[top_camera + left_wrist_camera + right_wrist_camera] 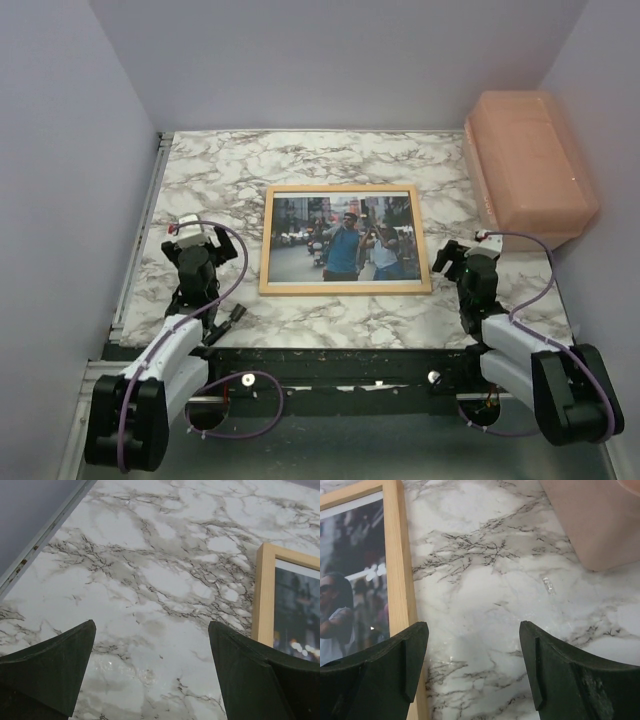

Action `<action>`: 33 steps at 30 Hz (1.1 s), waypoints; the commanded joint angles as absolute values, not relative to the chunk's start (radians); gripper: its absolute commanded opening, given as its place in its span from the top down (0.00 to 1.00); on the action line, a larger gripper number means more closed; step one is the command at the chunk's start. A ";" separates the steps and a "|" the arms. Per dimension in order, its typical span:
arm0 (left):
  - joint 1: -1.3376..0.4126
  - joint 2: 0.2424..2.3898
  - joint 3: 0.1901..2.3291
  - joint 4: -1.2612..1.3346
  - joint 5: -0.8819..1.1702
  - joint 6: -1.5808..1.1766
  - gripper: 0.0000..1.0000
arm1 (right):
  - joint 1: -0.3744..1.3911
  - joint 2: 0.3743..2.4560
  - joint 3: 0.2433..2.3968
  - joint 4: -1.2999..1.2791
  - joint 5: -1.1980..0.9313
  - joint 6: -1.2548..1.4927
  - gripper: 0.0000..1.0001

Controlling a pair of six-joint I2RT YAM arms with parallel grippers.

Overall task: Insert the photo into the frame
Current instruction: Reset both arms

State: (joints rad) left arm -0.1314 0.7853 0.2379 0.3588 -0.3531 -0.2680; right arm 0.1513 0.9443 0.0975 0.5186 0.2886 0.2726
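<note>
My left pincer [151,630] hangs spread wide and empty over the bare table [150,555]. My right pincer [472,630] is parted too and holds nothing. The frame [345,288] lies at three o'clock from the left one and at nine from the right, so I flank it without touching. The photo [345,238] lies picture-up inside the frame, seated I judge, so neither pincer needs a grip. A pink box [530,160] sits at the frame's two o'clock.

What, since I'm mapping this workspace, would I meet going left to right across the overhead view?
left gripper → frame with the photo inside it → right gripper → pink box
</note>
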 commanded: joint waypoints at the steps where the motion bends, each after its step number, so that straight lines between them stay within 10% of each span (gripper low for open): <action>1: -0.109 0.974 0.175 0.860 -0.307 -0.180 0.02 | 0.150 1.123 0.128 0.878 0.364 0.212 0.18; 15: -0.072 1.301 0.215 1.172 -0.283 -0.041 0.02 | 0.080 1.626 0.280 1.262 0.123 0.118 0.15; 19: -0.072 1.284 0.220 1.119 -0.272 -0.059 0.02 | 0.075 1.622 0.249 1.294 0.155 0.135 0.01; 33: -0.072 1.283 0.229 1.102 -0.252 -0.058 0.01 | 0.075 1.628 0.243 1.316 0.156 0.121 0.00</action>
